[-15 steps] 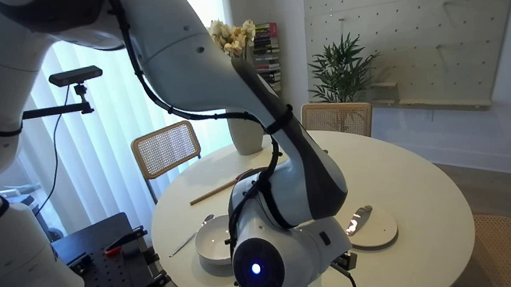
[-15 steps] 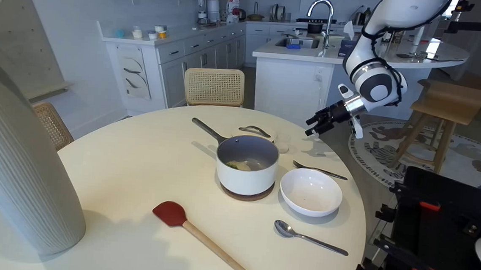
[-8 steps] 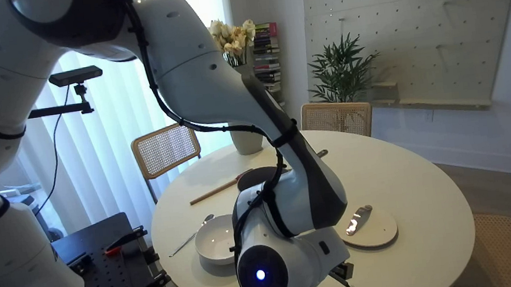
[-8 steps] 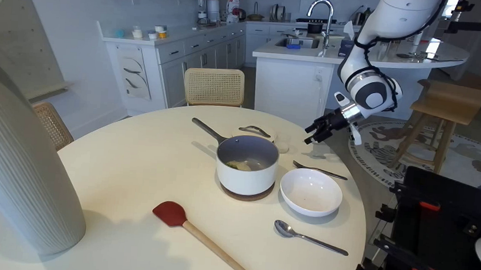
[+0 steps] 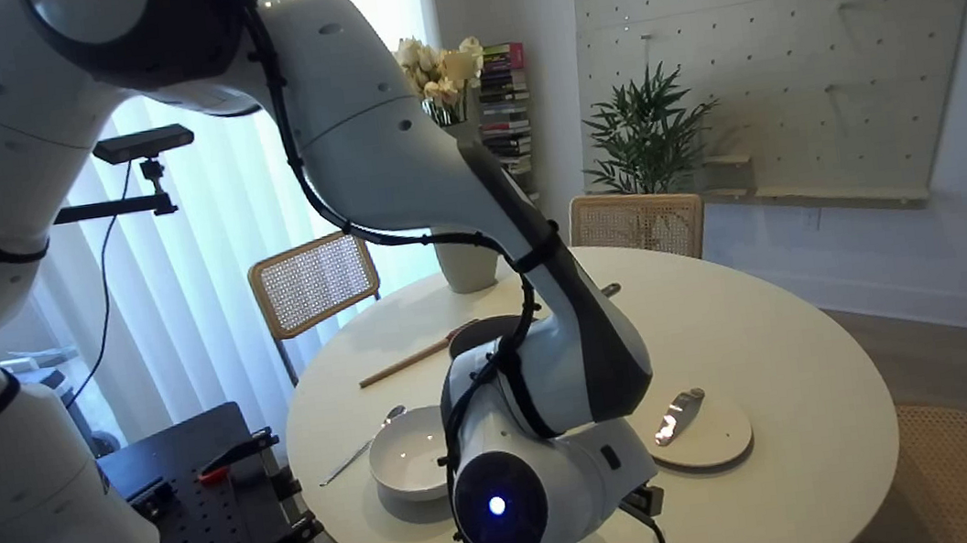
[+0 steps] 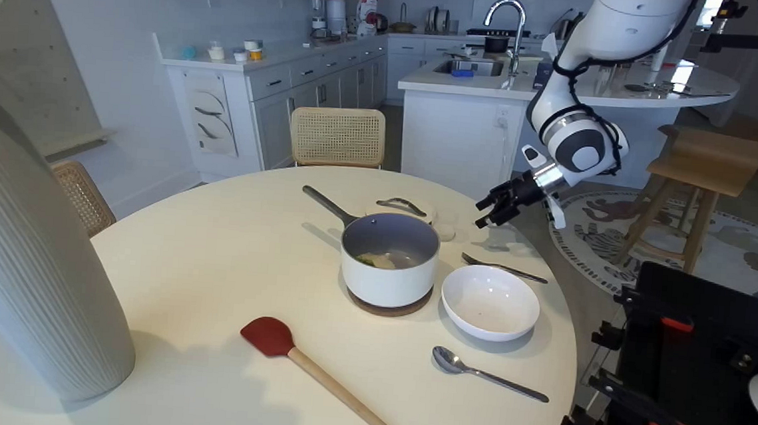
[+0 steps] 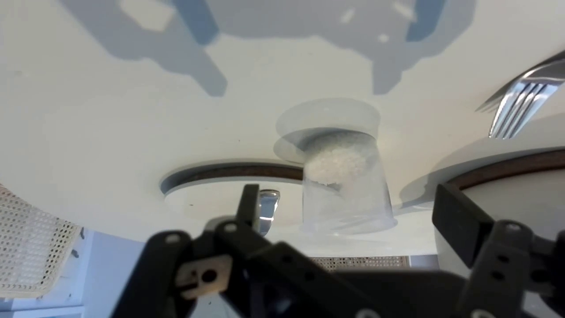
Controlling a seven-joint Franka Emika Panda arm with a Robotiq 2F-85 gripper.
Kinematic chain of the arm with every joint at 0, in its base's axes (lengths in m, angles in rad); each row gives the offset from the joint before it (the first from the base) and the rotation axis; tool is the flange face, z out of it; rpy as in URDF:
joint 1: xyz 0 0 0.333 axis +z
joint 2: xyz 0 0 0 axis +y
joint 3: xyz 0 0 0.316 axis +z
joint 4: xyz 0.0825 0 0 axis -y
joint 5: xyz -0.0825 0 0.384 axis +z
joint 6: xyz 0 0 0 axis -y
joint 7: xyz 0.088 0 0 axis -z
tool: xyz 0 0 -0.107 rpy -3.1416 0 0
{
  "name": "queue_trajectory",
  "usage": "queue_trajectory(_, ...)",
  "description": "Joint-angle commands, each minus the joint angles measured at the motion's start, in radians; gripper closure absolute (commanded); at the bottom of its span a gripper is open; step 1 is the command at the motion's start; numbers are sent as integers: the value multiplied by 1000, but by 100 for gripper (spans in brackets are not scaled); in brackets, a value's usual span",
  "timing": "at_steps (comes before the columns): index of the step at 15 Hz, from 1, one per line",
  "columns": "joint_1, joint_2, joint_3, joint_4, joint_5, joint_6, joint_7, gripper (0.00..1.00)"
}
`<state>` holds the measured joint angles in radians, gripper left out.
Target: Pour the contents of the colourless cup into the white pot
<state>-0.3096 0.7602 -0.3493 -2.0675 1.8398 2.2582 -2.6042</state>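
In the wrist view the colourless cup stands upright on the table, with white grainy contents low inside it. My gripper is open, its dark fingers apart to either side of the cup in that picture, and nothing is gripped. From an exterior view, the gripper hangs at the table's far edge, with a gap between it and the faint clear cup. The white pot sits beside the cup on a brown trivet, holding pale and green food. My arm covers most of the pot in an exterior view.
A wide white bowl and a fork lie close to the pot. A round pale lid with a shiny handle is near the cup. Spoon, red spatula and tall ribbed vase stand or lie farther off.
The arm has come down a little and shifted slightly toward the cup. More of the pot shows behind the arm. The jaws have stayed apart, and the table's objects have not moved.
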Motion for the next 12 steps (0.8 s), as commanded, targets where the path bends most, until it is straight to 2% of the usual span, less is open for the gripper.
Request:
queue_trajectory(1,25,-7,2,6,-1,26,0,0)
queue_trajectory(7,54,9,6,27,-4,33,0,0)
queue_trajectory(8,83,19,-20,29,5,15,0,0)
queue_trajectory(12,134,58,-53,80,24,-2,0,0)
